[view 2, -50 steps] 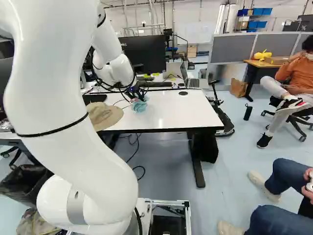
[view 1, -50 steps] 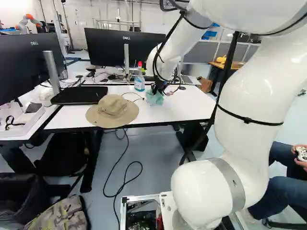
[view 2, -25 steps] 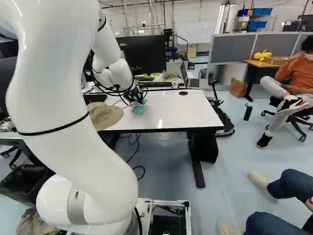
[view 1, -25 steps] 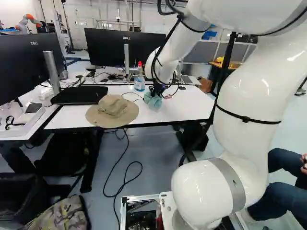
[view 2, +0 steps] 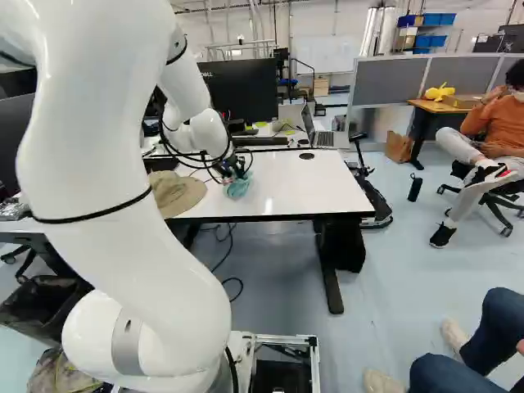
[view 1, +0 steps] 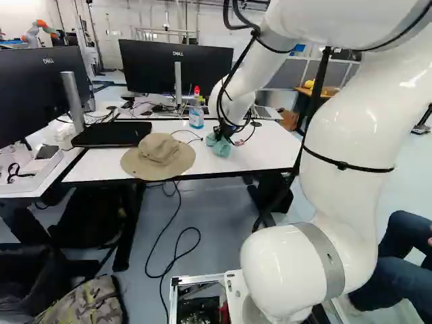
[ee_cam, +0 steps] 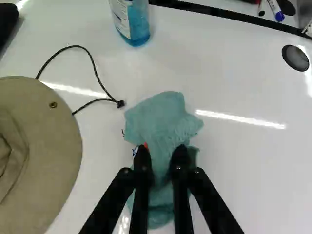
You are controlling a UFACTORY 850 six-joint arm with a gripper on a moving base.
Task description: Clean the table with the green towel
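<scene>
So the arm [view 1: 331, 128] has the green towel [ee_cam: 161, 117] bunched between its fingers [ee_cam: 180, 163], which look narrow but not fully together, with cloth squashed in the gap. Makes sense to me: pinch the middle and you get a floppy pad spreading ahead of and under the fingers, so cloth meets the tabletop [ee_cam: 248, 170] instead of hard tips. Can't tell how hard it's pressing, though. I'd guess it's mid-wipe.

The hat [ee_cam: 34, 161] is beside the fingers, well within reach, and its cord [ee_cam: 92, 66] ends just by the towel, so a wide stroke that way could snag it. Bottle [ee_cam: 134, 24] is straight ahead past the towel, upright, probably cleaner. Personally I'd wipe away from the hat, there's more room.
</scene>
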